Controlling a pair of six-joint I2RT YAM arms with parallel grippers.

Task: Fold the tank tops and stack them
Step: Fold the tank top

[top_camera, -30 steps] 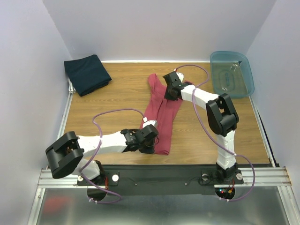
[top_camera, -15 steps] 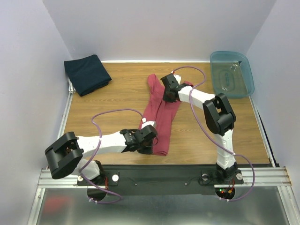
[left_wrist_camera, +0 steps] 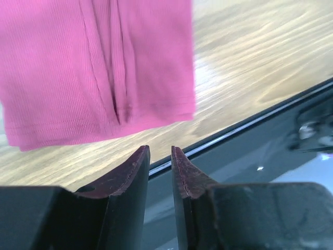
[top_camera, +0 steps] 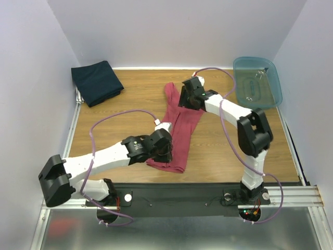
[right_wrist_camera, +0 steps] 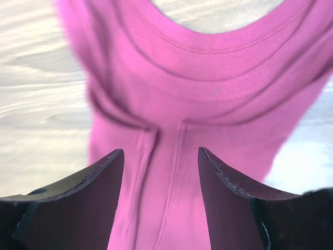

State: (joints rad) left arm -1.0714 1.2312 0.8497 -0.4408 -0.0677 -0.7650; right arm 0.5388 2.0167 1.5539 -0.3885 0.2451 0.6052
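Releasing maroon tank top (top_camera: 181, 127), grippers (left_wrist_camera: 160, 151) (right_wrist_camera: 160, 151) opened.

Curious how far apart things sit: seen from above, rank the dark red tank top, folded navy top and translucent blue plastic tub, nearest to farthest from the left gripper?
From the left gripper:
1. Dark red cloth tank top, right by it, mid-table.
2. Folded navy cloth top, far left corner.
3. Translucent blue plastic tub, far right corner.

On the table (top_camera: 130, 94), the folded tank top (top_camera: 97, 82) lies in the upper left of the frame. The tub (top_camera: 257, 82) is upper right, and the long tank top (top_camera: 179, 130) runs through the centre.
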